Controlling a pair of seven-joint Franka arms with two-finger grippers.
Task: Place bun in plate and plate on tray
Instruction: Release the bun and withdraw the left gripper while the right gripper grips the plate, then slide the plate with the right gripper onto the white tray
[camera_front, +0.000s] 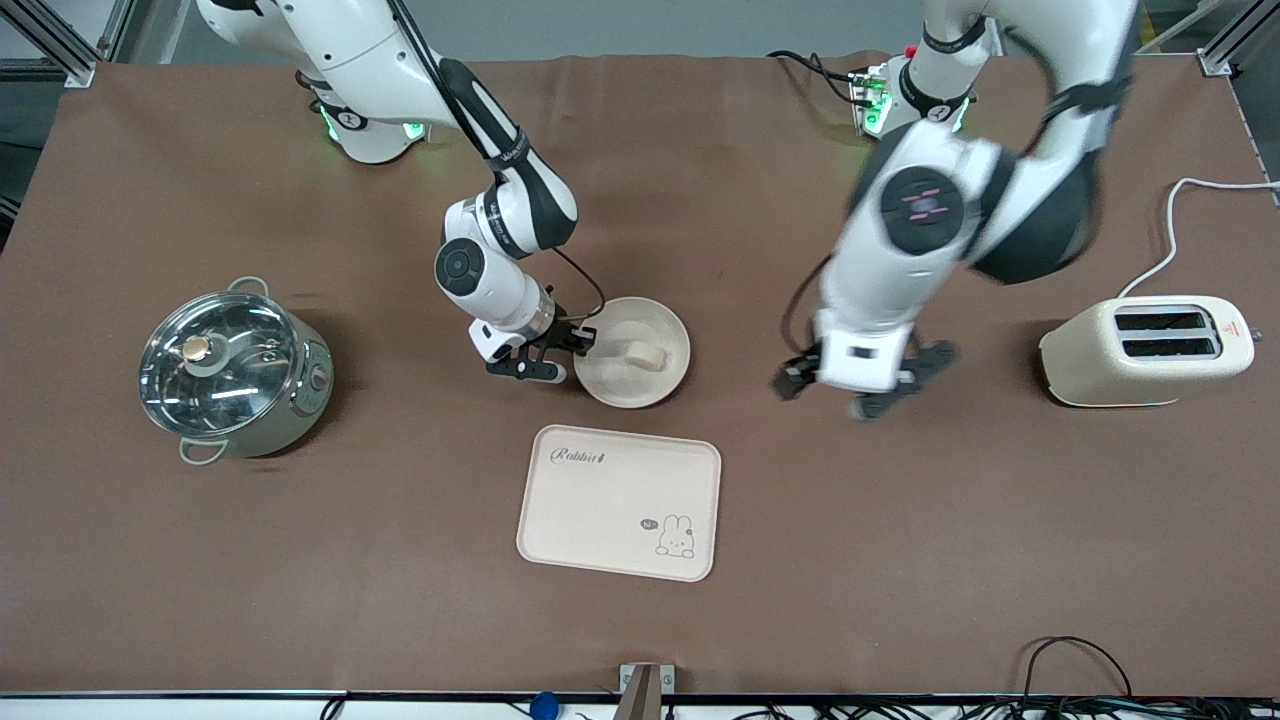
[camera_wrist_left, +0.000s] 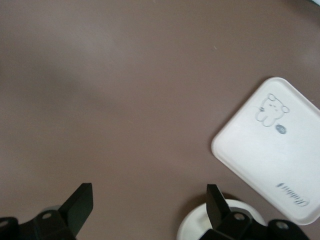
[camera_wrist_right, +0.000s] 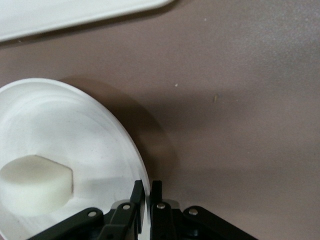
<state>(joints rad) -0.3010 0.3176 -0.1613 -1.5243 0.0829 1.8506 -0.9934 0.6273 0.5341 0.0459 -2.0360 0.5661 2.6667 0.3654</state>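
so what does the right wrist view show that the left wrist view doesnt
Only the right wrist view shows the bun lying in the plate, and the right gripper shut on the plate's rim. Only the left wrist view shows the left gripper, open over bare table, and the rabbit drawing on the tray. Both show part of the plate, the tray and the brown table.

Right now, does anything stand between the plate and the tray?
Nothing visible does. The plate, with the bun in it and the right tool shut on its rim, has only bare table before the tray.
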